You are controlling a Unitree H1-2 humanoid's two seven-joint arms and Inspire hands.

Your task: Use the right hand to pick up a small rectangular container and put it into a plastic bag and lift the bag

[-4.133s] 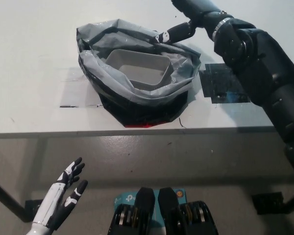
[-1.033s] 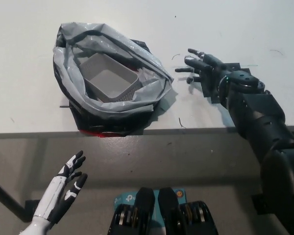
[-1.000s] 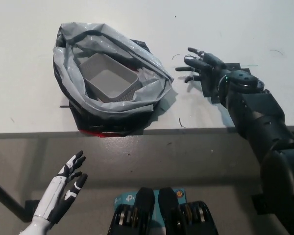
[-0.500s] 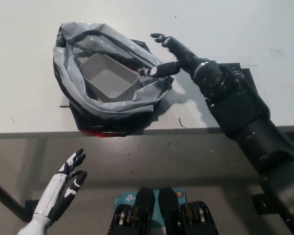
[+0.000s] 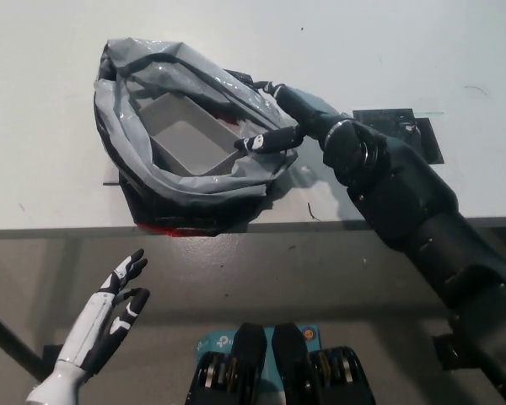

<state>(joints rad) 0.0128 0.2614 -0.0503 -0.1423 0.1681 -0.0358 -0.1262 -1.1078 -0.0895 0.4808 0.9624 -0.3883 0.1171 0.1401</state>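
The white left hand (image 5: 101,325) rested lowest in the head view, below the near edge of the table (image 5: 51,202) and well apart from the work, with its fingers spread and holding nothing. The black right hand (image 5: 291,118) was by far the nearer to the task's things: its arm reached in from the lower right across the table, and the hand lay against the right side of the plastic bag (image 5: 194,177), at the bag's rim. One finger pointed left over the crumpled rim toward the bag's interior, and the others lay along the far right edge of the rim. The fingers appeared parted rather than clamped; no firm grip on the bag film could be confirmed. The small rectangular container (image 5: 190,139) sat inside the bag, open side up, to the left of the right hand and just past its fingertips. The container's long axis ran diagonally, from the far left toward the near right. The placing step therefore appeared complete, and the remaining lift depended on the right hand closing on the rim directly under it. A dark flat patch (image 5: 405,126) lay on the table beyond the right forearm.
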